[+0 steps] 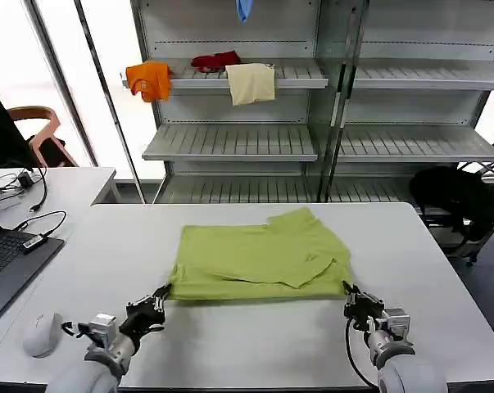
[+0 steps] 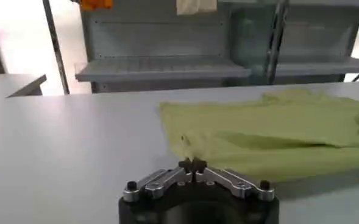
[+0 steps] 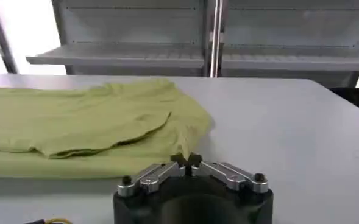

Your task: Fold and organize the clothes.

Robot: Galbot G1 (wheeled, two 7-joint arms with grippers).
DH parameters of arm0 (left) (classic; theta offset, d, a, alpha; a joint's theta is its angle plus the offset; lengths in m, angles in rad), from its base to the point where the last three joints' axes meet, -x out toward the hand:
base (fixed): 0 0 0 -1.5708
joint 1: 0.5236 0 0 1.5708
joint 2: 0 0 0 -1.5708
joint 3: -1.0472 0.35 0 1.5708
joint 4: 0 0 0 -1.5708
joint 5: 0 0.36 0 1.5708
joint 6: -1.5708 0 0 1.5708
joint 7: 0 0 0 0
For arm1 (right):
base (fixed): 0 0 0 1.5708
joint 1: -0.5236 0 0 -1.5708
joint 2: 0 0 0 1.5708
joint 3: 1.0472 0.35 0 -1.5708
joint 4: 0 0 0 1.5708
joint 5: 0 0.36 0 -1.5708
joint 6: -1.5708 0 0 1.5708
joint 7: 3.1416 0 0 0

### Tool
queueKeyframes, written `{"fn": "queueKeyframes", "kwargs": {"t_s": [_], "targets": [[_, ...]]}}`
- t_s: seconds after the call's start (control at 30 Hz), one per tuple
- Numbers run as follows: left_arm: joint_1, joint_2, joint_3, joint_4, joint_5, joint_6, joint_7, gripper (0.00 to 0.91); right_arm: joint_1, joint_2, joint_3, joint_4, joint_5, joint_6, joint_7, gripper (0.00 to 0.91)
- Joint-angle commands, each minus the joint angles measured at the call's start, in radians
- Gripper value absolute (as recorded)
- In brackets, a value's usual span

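Evidently, the lime yellow-green cotton T-shirt [image 1: 259,260] is flanked at its near corners by the left gripper [image 1: 157,297] and right gripper [image 1: 350,295], fingers closed on the cloth.

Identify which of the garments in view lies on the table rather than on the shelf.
The lime yellow-green T-shirt lies folded on the white table; the orange garment, red garment and cream garment sit on the shelf.
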Motion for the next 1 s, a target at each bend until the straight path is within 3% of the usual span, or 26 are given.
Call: {"fn": "queueKeyframes", "kwargs": {"t_s": [0.03, 0.47, 0.73, 0.77, 0.8, 1.0], "targets": [[0.16, 0.043, -0.139, -0.111, -0.095, 0.0, 0.04, 0.0, -0.098, 0.001, -0.005, 0.093, 0.016, 0.001, 0.01, 0.0], [0.27, 0.062, -0.205, -0.142, -0.036, 0.0, 0.025, 0.0, -0.297, 0.011, -0.087, 0.202, -0.061, 0.002, 0.072, 0.0], [0.337, 0.067, -0.194, -0.173, -0.004, 0.001, -0.017, 0.03, -0.336, -0.002, -0.096, 0.228, -0.092, 0.002, 0.069, 0.0], [0.344, 0.068, -0.191, -0.176, 0.0, 0.001, -0.021, 0.907, -0.339, -0.002, -0.099, 0.231, -0.096, 0.002, 0.069, 0.04], [0.348, 0.067, -0.19, -0.178, 0.001, 0.001, -0.022, 0.907, -0.34, -0.002, -0.104, 0.232, -0.104, 0.002, 0.068, 0.907], [0.345, 0.047, -0.156, -0.193, 0.005, 0.0, -0.036, 0.907, -0.32, 0.009, -0.109, 0.213, -0.123, 0.004, 0.076, 0.907]]}}
